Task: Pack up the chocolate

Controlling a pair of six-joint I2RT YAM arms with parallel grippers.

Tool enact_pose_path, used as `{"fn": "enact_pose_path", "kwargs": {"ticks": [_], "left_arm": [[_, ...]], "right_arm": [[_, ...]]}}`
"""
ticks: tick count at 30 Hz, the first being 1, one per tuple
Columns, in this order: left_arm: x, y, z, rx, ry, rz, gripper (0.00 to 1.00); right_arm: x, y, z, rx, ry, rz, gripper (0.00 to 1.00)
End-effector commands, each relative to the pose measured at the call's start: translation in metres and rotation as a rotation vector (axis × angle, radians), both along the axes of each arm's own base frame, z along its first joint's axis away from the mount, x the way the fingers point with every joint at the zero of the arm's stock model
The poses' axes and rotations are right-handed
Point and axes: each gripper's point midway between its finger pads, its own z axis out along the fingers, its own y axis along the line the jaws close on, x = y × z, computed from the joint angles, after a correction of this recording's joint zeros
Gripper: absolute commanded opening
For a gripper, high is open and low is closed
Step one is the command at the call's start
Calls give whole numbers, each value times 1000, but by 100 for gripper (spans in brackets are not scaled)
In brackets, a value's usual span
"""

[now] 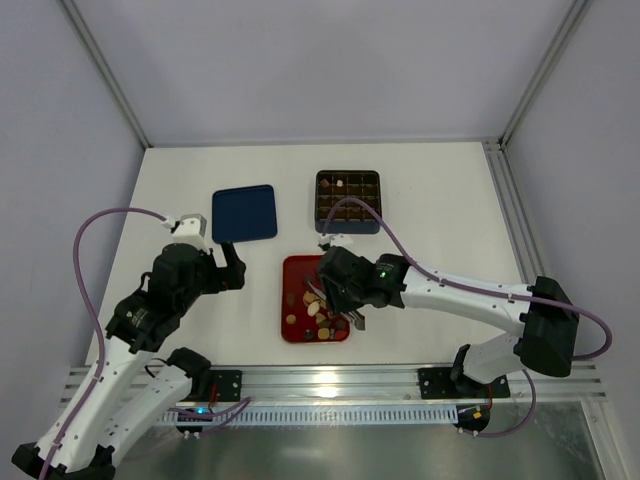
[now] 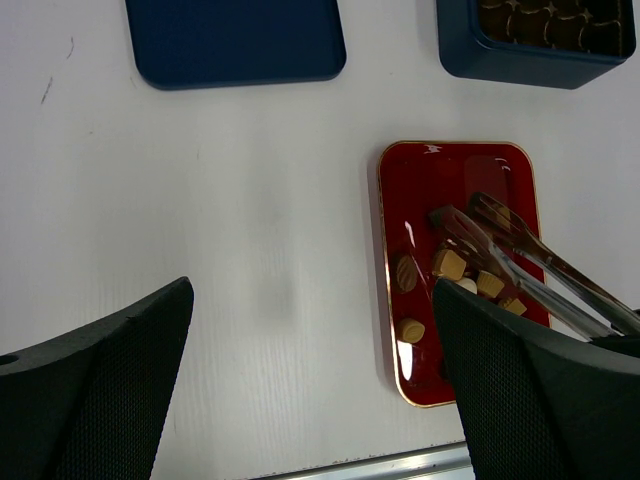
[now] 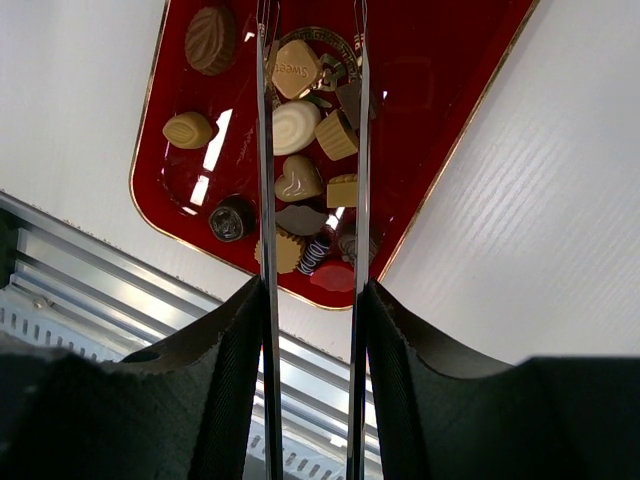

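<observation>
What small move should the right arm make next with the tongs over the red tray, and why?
Probably lower the silver metal tongs slightly and squeeze them onto one piece, perhaps the tan square chocolate. The right gripper holds the tongs spread above the flat red tray, that piece lies between their arms, and their tips look empty.

Tray [image 3: 450, 120] glossy red with a thin gold rim; chocolates [image 3: 297, 180] on it tan, mid-brown and dark brown, one cream-white with a tan swirl, one banded dark and white, one red; box [image 1: 347, 226] dark blue outside, its grid of cells dark brown; flat lid [image 1: 244, 213] plain dark blue; worktop [image 2: 230, 250] white; tongs [image 3: 264, 150] silver.
</observation>
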Motion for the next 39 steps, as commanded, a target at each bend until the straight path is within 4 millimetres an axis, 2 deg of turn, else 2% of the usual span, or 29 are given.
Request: {"fn": "enact_pose_path", "kwargs": {"ticks": [1, 8, 26, 39], "left_arm": [[3, -1, 5, -14, -24, 8, 100], [3, -1, 5, -15, -25, 8, 100], [2, -1, 6, -16, -30, 7, 100], [2, 0, 7, -18, -34, 7, 100]], "right_arm": [[13, 23, 23, 81, -60, 1, 45], [17, 28, 17, 58, -54, 6, 45], [21, 23, 0, 6, -42, -5, 45], [22, 23, -2, -6, -34, 0, 44]]}}
